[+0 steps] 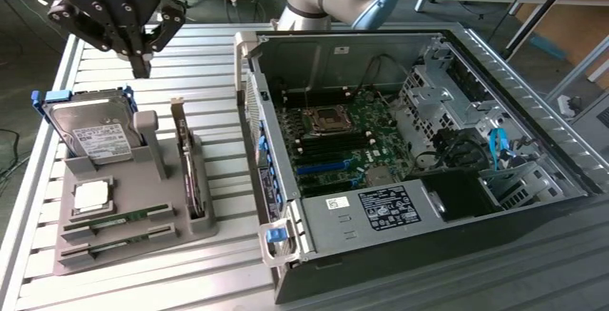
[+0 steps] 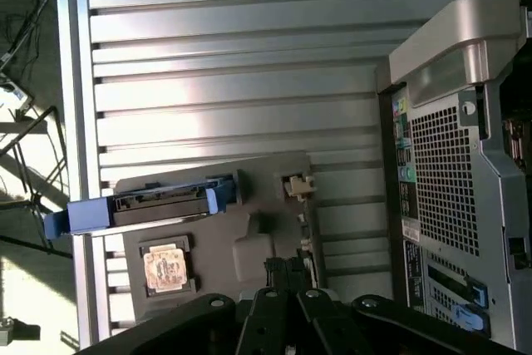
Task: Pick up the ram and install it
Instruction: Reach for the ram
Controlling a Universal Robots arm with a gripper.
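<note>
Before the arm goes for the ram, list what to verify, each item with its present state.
1. Hand carries nothing: ok.
2. Hand open for a grasp: not ok, it is shut.
3. Ram available: ok, the first ram stick and the second ram stick lie side by side in the grey holder.
4. Hand above a stick: not ok, it hangs beyond the hard drive, at the holder's opposite end.
5. Computer case open: ok, the motherboard is exposed.
6. Free memory slot on the board: ok, there are empty slots beside the CPU socket.
</note>
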